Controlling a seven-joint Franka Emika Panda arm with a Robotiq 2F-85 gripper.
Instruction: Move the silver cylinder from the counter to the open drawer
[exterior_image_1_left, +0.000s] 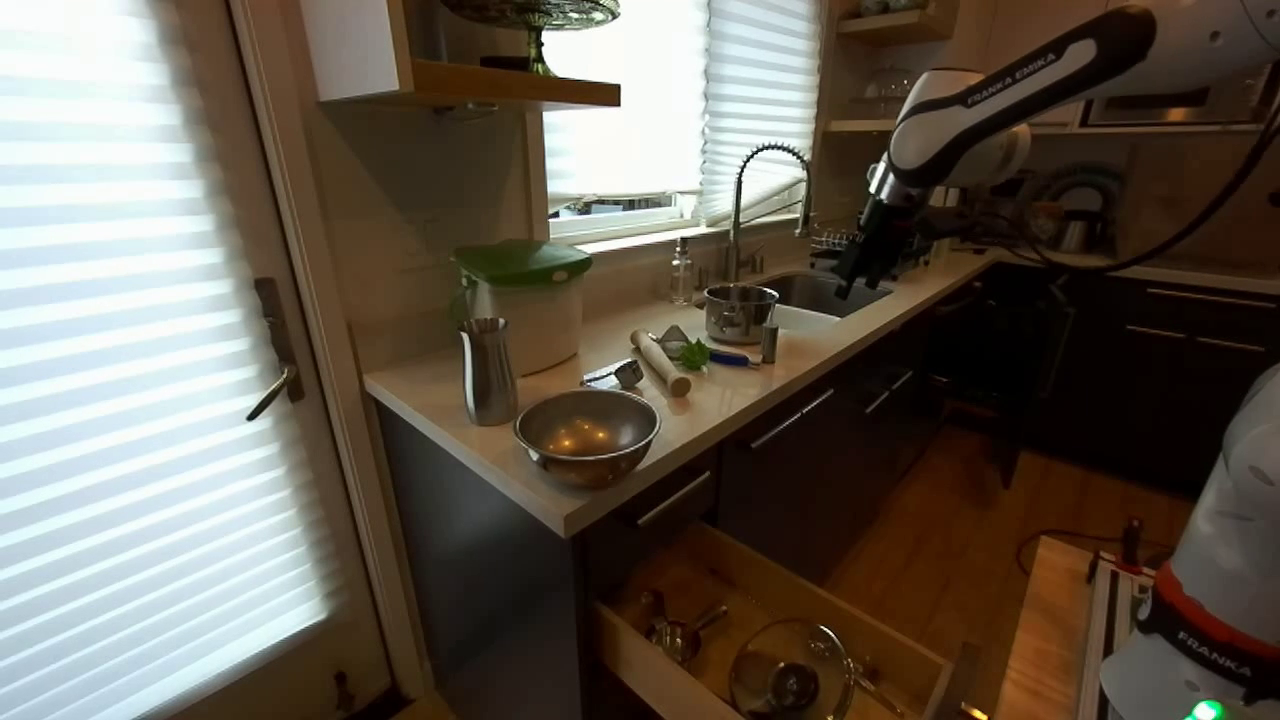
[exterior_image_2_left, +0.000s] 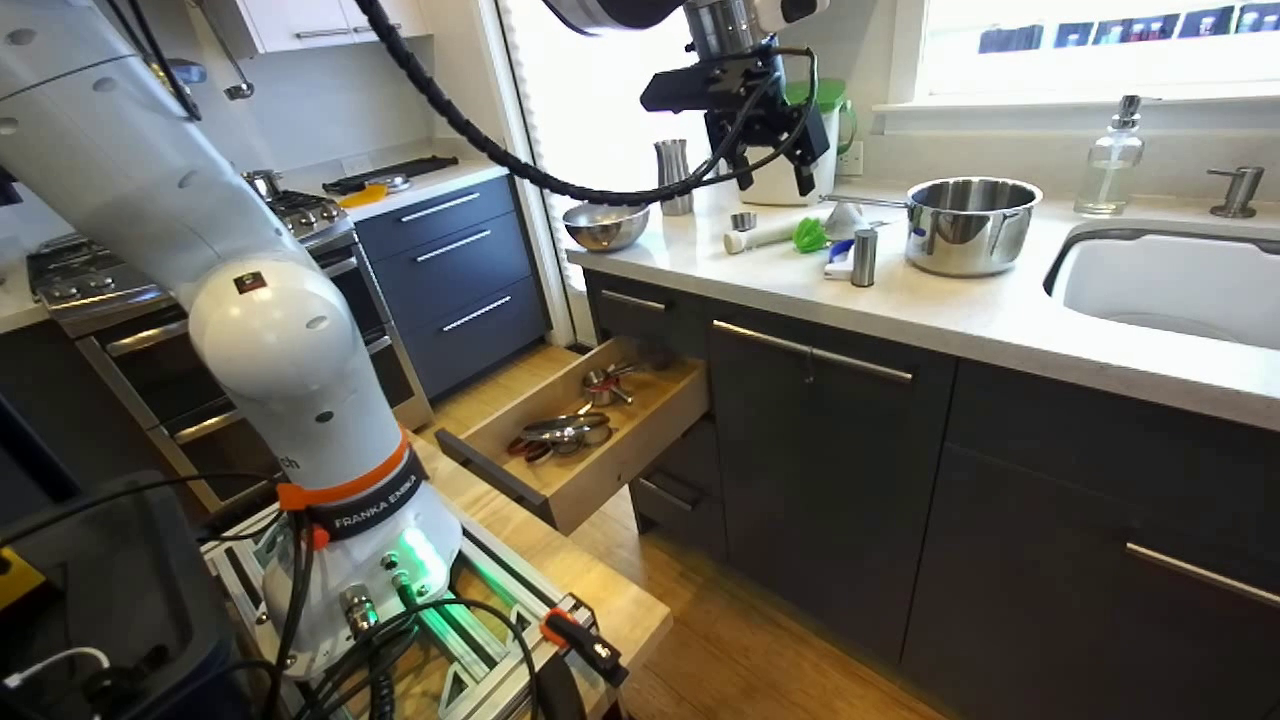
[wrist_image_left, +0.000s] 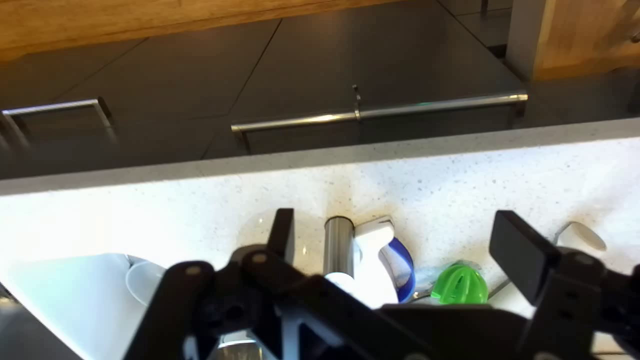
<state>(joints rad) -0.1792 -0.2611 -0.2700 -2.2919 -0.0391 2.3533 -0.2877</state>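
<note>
Brushed-metal cylinder (wrist_image_left: 339, 246), glossy speckled counter (wrist_image_left: 450, 185), smooth wooden drawer (exterior_image_2_left: 630, 450)

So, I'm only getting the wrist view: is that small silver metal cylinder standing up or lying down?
Observer: Standing. Both exterior views show the small silver metal cylinder upright on the long pale countertop.
Visitor: And is anything gripping it?
Observer: No. In an exterior view, the black two-fingered gripper hangs in the air, apart from it.
Visitor: The place it's meant to go, is anything in there?
Observer: Yes. In both exterior views, shiny metal utensils lie in the open pale-wood drawer with a dark front.
</note>
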